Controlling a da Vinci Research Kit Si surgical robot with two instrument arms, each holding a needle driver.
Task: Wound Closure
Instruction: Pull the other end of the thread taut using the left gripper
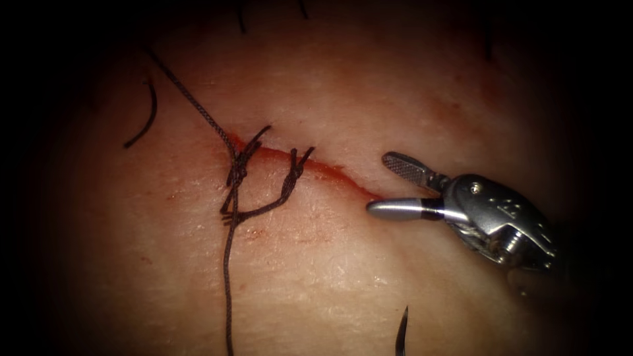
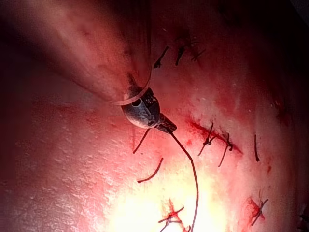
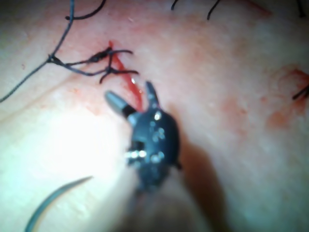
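Pale pink, bumpy tissue point(image 1: 369, 86) lies under everything in the endoscope view. A thin red cut point(image 1: 310, 166) runs across it from about 10 o'clock to 4 o'clock. Two knotted stitches point(image 1: 264, 178) cross the cut. A long dark braided thread point(image 1: 227, 277) runs from the upper left across the knots to 6 o'clock. The right arm's shiny silver tool point(image 1: 386, 184) sits at the cut's right end, jaws wide open, holding nothing. The dark curved needle point(image 1: 401, 329) peeks in at 6 o'clock, lying loose on the tissue.

From the left wrist, the left arm's dark round tool point(image 2: 166, 126) pinches the thread point(image 2: 193, 179) in closed jaws.

From the right wrist, the open tool point(image 3: 130, 96) straddles the cut point(image 3: 126, 79). The needle point(image 3: 53, 200) rests free nearby.
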